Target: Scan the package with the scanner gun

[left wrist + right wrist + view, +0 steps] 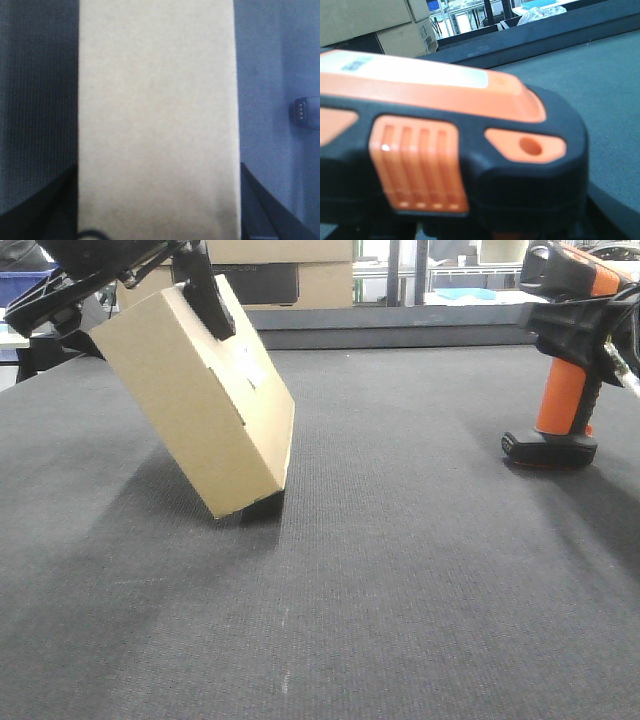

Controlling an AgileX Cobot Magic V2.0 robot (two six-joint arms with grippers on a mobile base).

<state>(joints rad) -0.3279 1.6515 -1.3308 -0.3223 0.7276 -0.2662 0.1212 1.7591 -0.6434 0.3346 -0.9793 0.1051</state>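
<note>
Cardboard package [200, 405] tilted near the left edge of the desk [400, 580], lower corner down, clamped in left gripper [140, 305]. Right gripper [588, 332] clenches scanner gun [562, 390], which stands by the right edge. I judge both grasps done; aiming at the label [246, 368] and scanning remain.

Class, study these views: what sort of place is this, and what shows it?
Probably a warehouse or packing workshop: stacked cardboard boxes and metal racks stand behind a dark fabric-covered table, plus a package and a scanner gun.
</note>
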